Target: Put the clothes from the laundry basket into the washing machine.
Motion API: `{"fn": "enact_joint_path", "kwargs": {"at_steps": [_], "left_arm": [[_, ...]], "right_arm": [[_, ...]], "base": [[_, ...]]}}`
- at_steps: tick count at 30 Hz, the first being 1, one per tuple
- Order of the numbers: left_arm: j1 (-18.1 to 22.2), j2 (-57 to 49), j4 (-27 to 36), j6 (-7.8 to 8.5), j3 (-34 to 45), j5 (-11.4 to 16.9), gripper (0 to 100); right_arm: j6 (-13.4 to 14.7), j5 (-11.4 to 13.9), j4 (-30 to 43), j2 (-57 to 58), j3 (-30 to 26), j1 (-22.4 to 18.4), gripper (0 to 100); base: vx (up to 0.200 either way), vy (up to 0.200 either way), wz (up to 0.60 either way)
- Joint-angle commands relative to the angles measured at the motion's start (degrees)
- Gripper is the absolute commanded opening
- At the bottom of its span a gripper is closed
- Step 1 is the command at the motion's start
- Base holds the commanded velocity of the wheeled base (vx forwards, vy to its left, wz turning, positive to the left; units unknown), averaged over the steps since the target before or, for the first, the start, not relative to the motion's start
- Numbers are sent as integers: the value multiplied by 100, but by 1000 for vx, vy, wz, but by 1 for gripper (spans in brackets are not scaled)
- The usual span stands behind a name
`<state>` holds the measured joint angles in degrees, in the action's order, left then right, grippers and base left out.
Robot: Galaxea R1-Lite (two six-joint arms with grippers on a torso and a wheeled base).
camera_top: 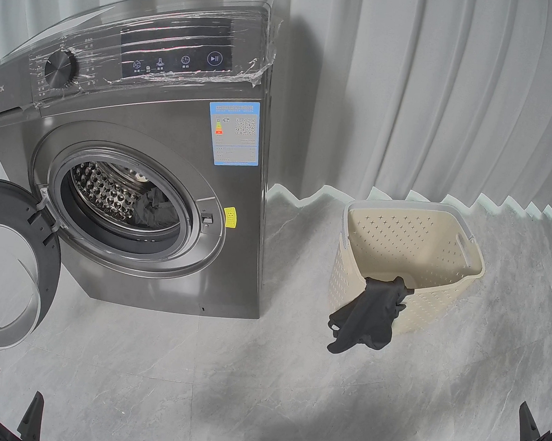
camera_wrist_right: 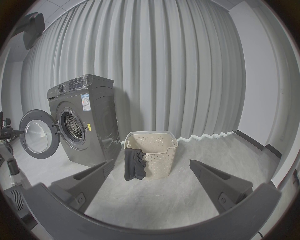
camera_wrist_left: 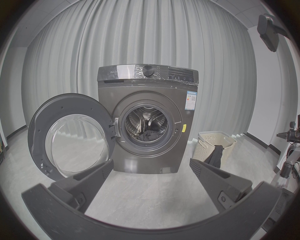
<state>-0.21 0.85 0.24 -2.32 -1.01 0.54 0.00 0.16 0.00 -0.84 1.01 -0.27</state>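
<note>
White pleated curtain (camera_top: 423, 84) hangs behind marbled floor (camera_top: 245, 385).

The dark grey matte plastic left gripper (camera_wrist_left: 150, 162) and matching right gripper (camera_wrist_right: 151, 162) are showing wedge-shaped fingers (camera_wrist_left: 218, 181), ribbed pads (camera_wrist_left: 196, 167) and round screws (camera_wrist_left: 222, 199).

Dark garment (camera_top: 369, 315) drapes over basket (camera_top: 412, 240) rim; washer (camera_top: 235, 265) open.
</note>
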Motion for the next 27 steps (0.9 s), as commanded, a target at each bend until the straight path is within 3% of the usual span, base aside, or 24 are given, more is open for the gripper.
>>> {"fn": "enact_joint_path", "kwargs": {"at_steps": [1, 10, 27], "left_arm": [[3, -85, 2, 3, 92, -1, 100], [3, -85, -7, 3, 92, -1, 100], [3, -85, -7, 3, 84, -1, 100]], "right_arm": [[0, 2, 0, 75, -101, 0, 100], [0, 2, 0, 75, -101, 0, 100], [-35, -33, -141, 84, -31, -17, 100]], "base": [[0, -200, 0], [0, -200, 0], [0, 0, 0]]}}
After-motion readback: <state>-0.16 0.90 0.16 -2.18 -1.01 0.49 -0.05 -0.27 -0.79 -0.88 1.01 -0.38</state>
